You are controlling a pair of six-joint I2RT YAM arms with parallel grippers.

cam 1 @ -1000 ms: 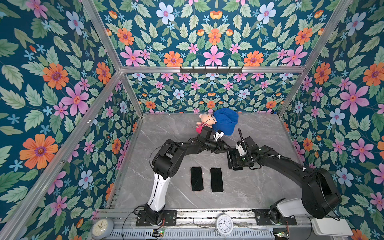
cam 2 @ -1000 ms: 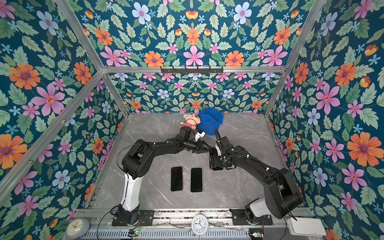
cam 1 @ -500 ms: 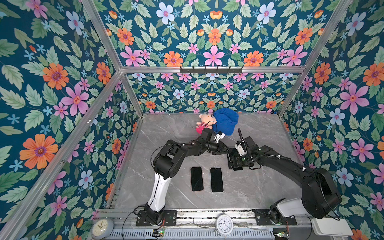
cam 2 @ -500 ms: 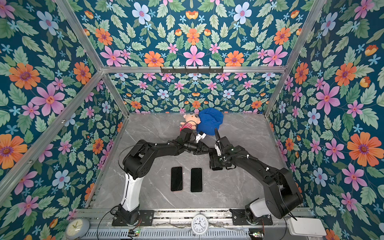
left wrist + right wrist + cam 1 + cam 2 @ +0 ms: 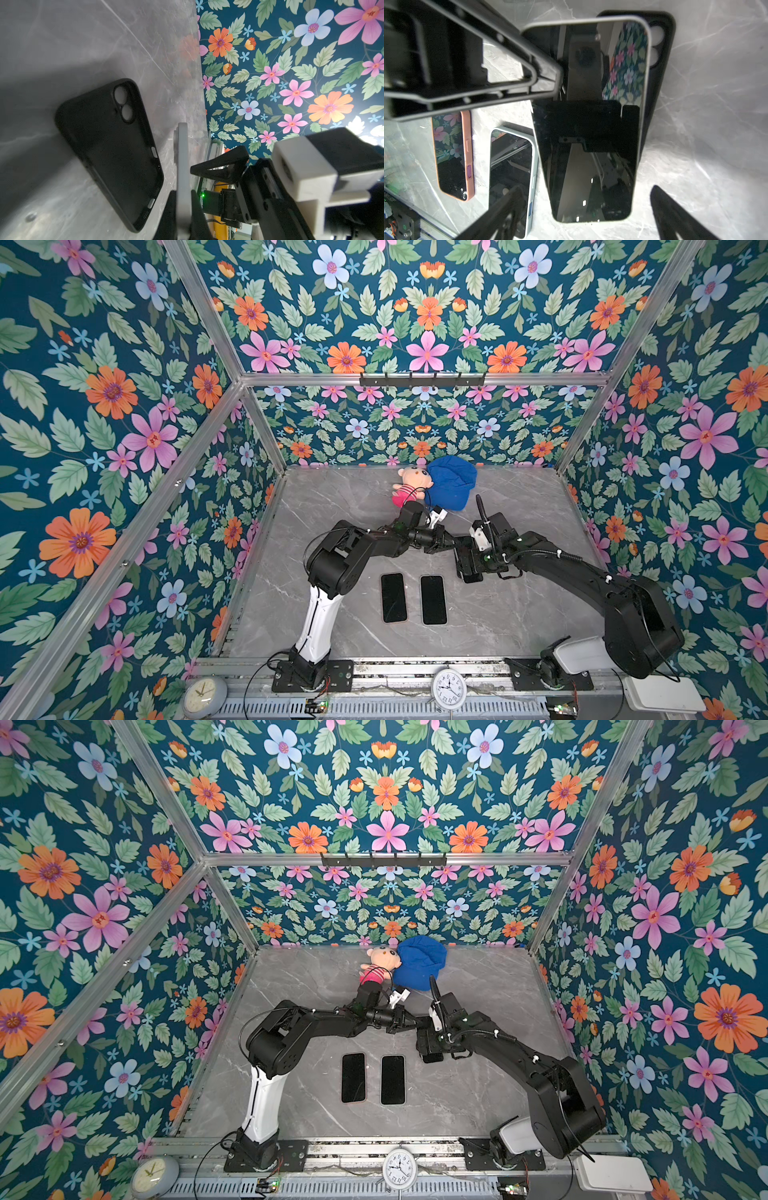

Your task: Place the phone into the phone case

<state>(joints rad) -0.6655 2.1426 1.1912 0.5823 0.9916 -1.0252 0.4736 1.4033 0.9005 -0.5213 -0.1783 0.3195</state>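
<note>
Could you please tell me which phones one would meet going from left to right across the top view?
In order: pink-edged phone → pale-edged phone → held phone, gripped by the left gripper. The black phone case lies beneath the held phone and overlaps it, so I leave it out of the order.

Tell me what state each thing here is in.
Phone: held in the air, screen up.
Black case: lying empty, open side up.
Left fingers: shut on the phone.
Right fingers: open, gripping nothing.
Pink-rimmed phone: lying flat, screen up.
Pale-rimmed phone: lying flat, screen up.
</note>
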